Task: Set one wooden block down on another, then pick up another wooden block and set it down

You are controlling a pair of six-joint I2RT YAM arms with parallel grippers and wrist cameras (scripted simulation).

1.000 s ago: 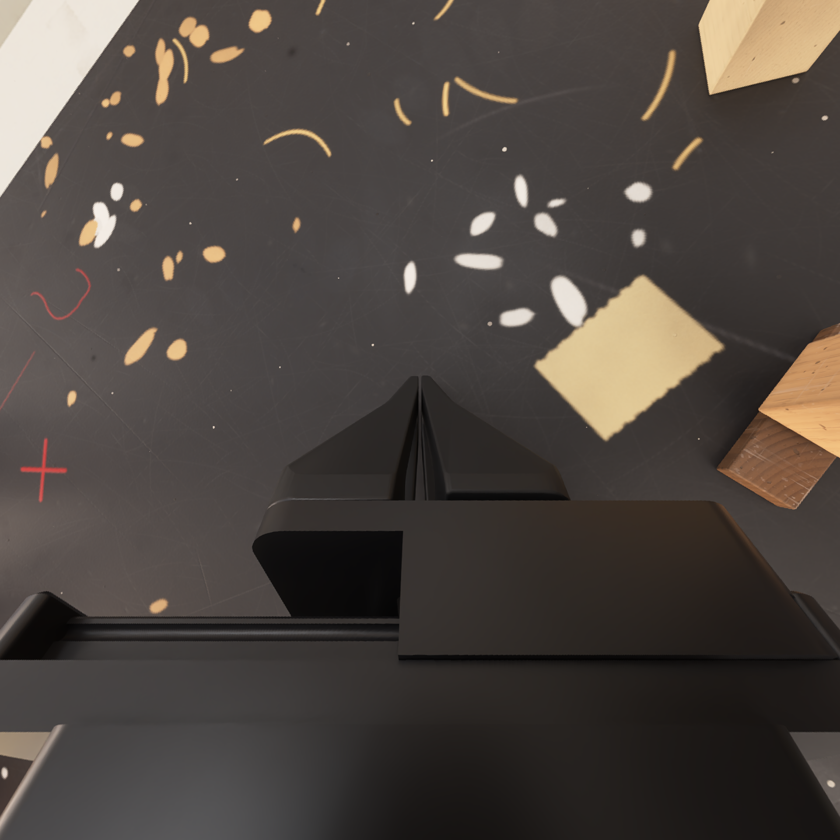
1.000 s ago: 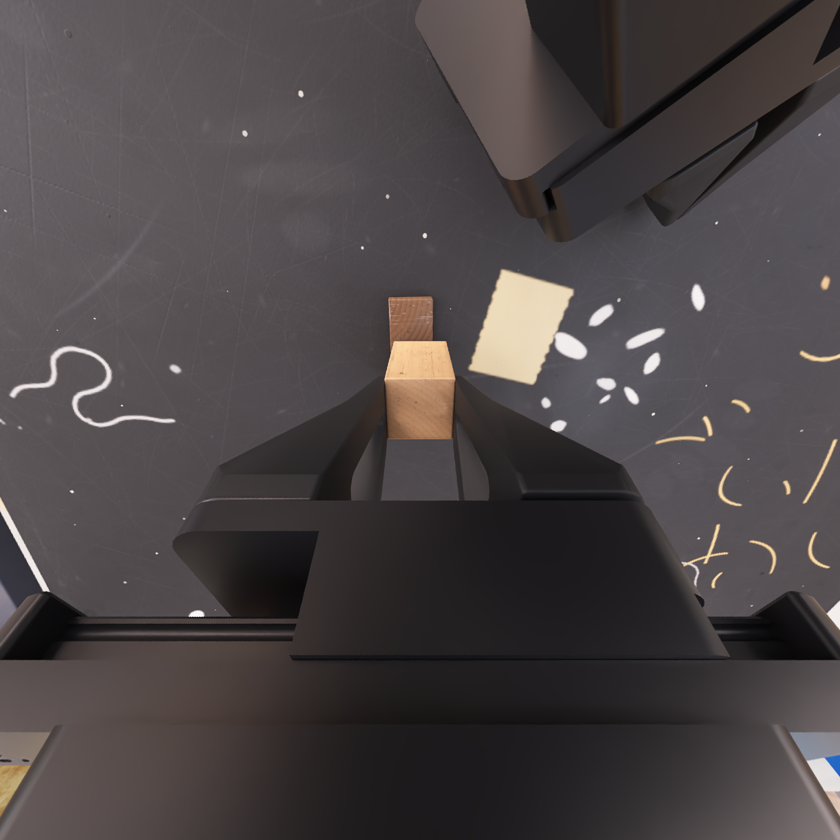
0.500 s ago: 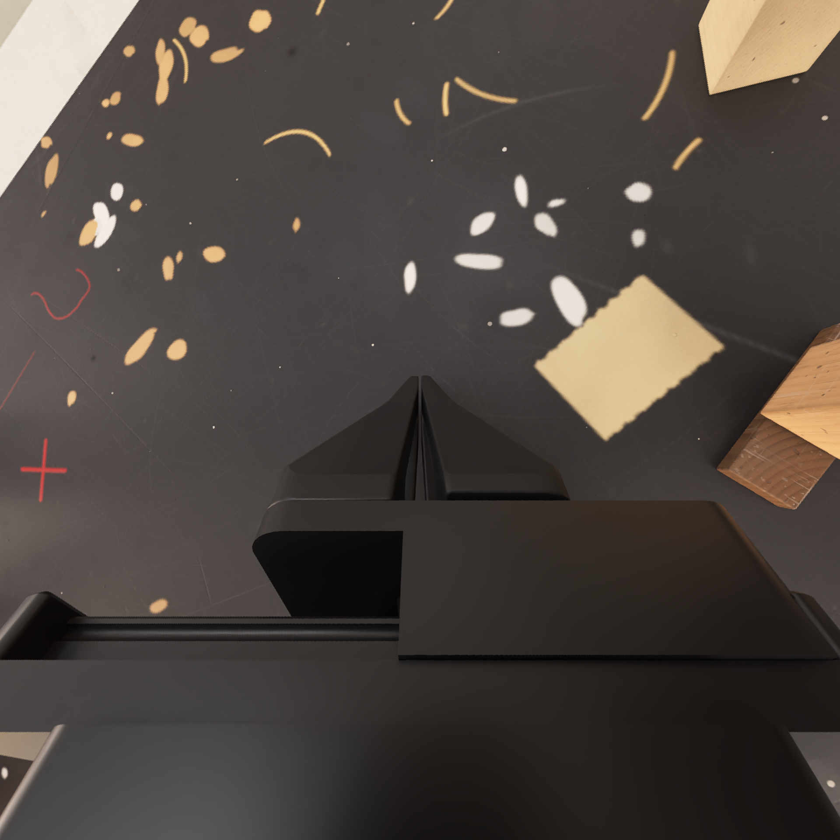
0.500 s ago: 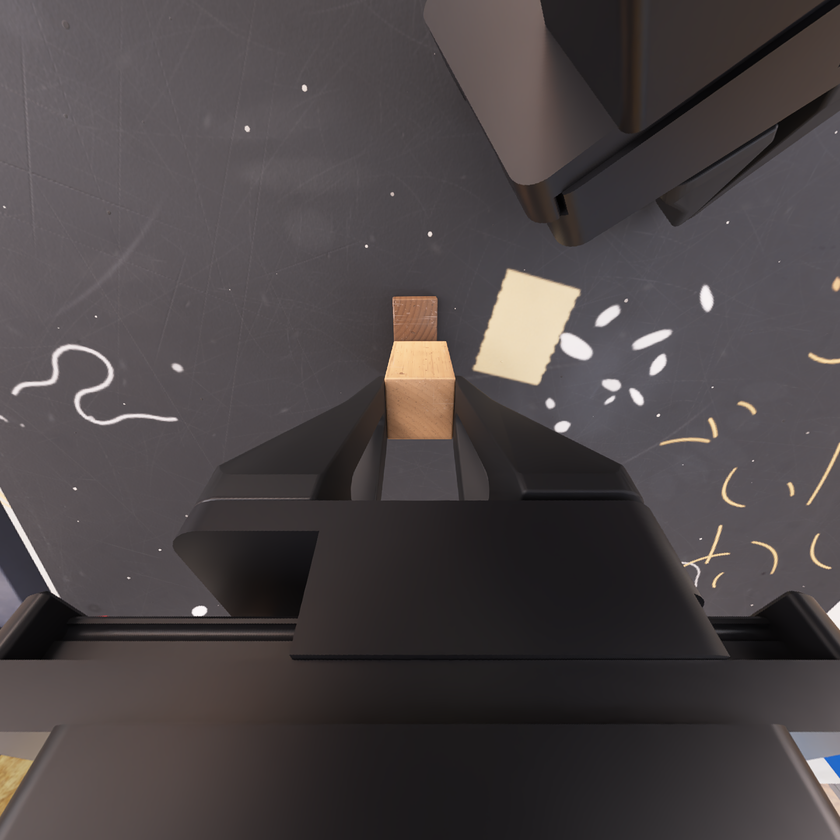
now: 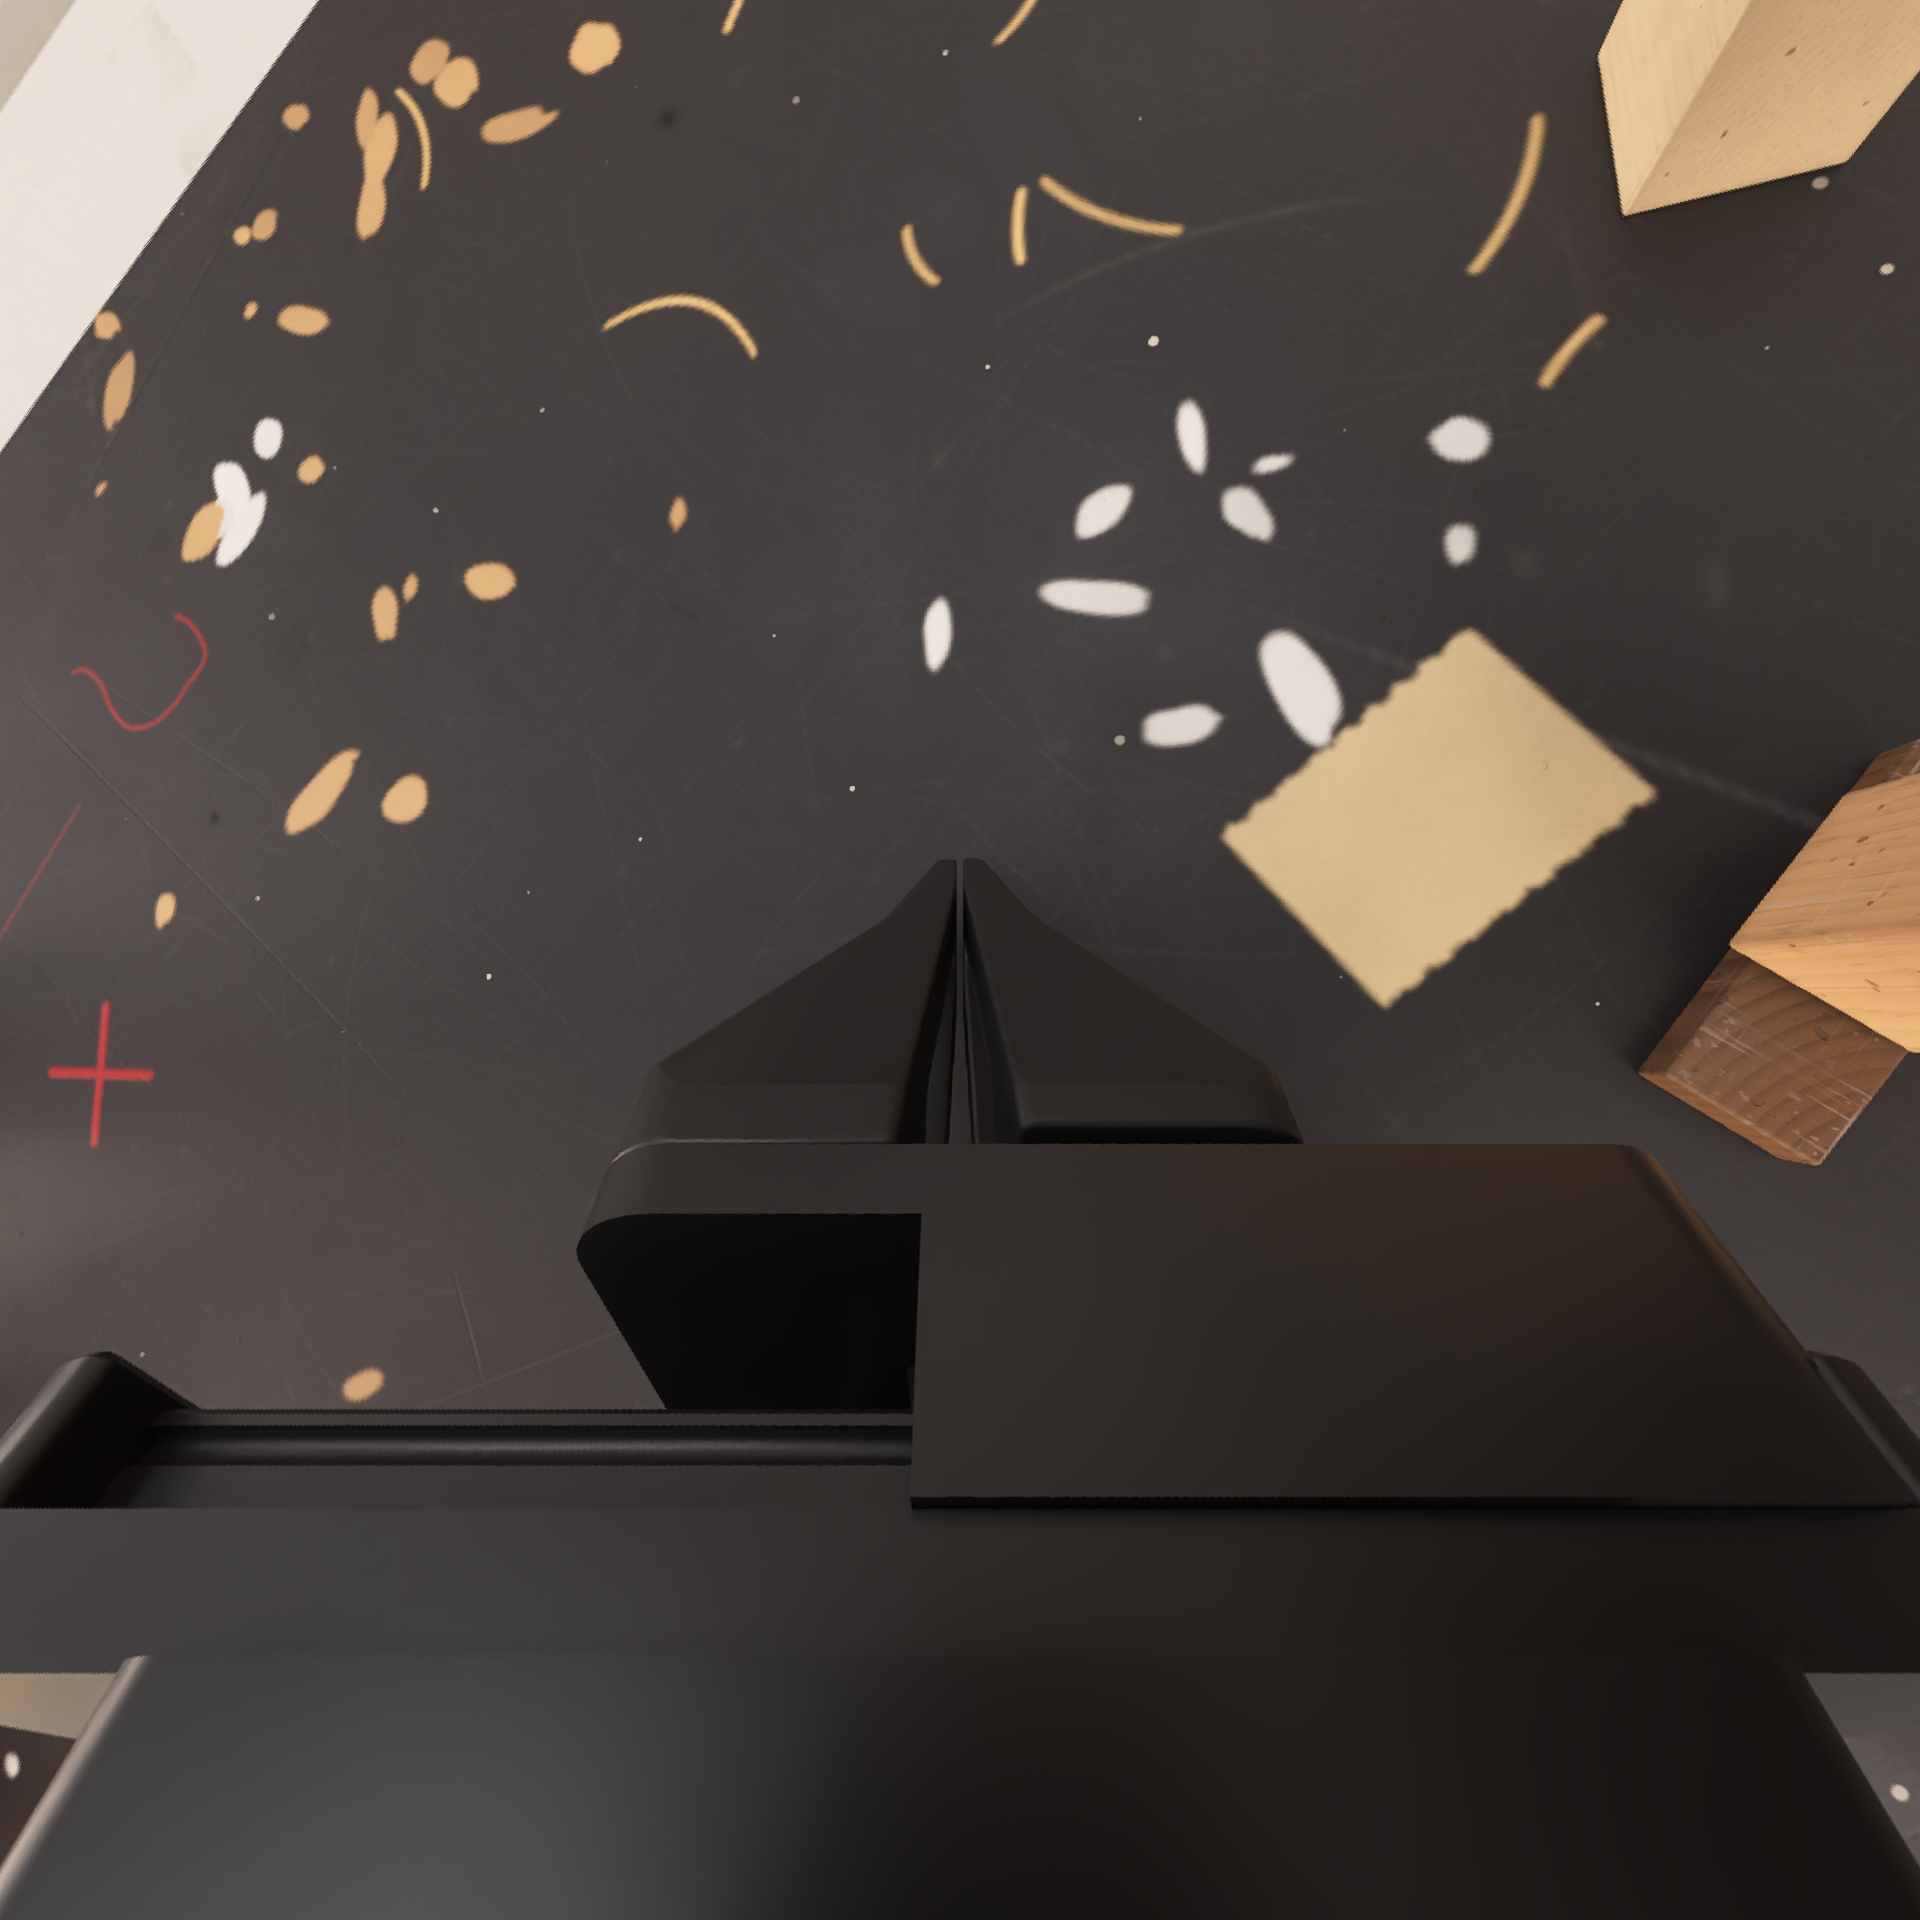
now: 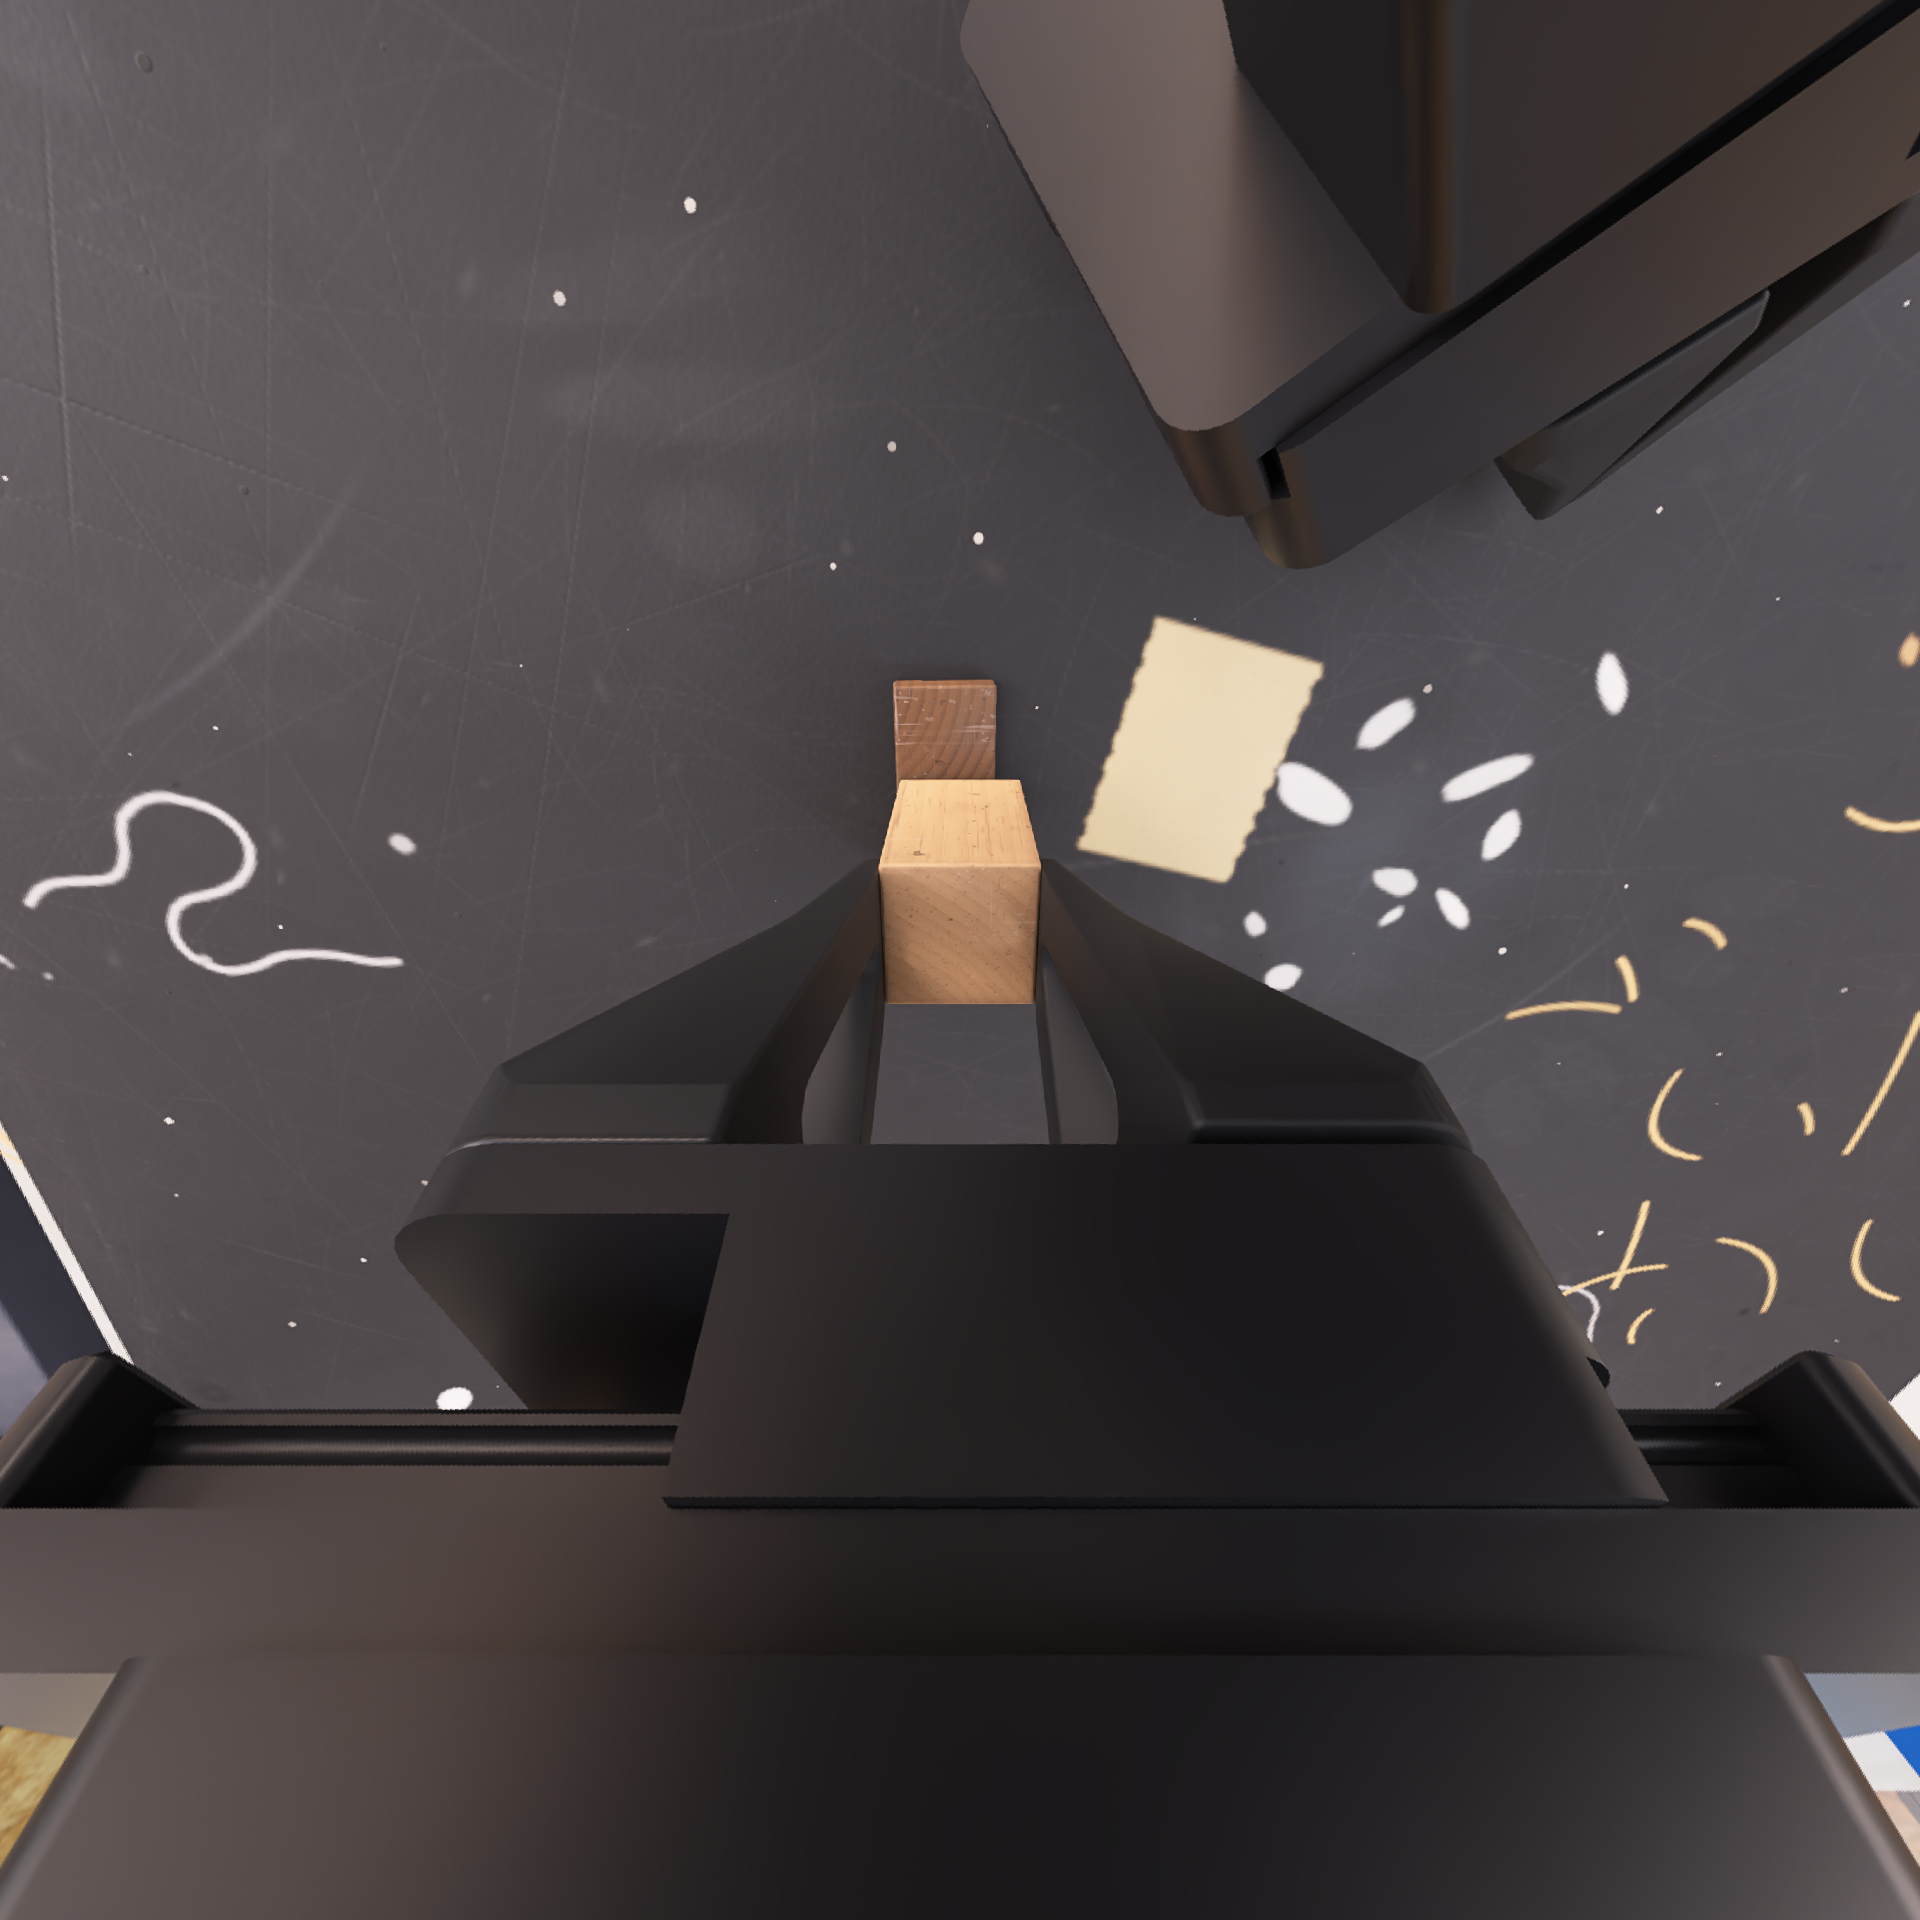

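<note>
My right gripper [image 6: 958, 883] is shut on a light wooden block [image 6: 958, 904], held over a dark brown wooden block [image 6: 943, 727] on the black table. In the left wrist view the light block [image 5: 1849, 914] sits over the dark brown block [image 5: 1766, 1070] at the right edge; I cannot tell whether they touch. A pale wooden block [image 5: 1745, 94] lies at the top right. My left gripper [image 5: 958, 883] is shut and empty above the bare table, well left of the blocks.
A tan paper patch [image 5: 1434, 810] lies flat between my left gripper and the blocks; it also shows in the right wrist view [image 6: 1195, 748]. The left arm's body [image 6: 1507, 229] hangs at the upper right. The table's pale edge [image 5: 94, 135] runs far left.
The right gripper with the light block has drifted slightly, so the dark block and the left arm shifted a little in its view. The left gripper has not moved.
</note>
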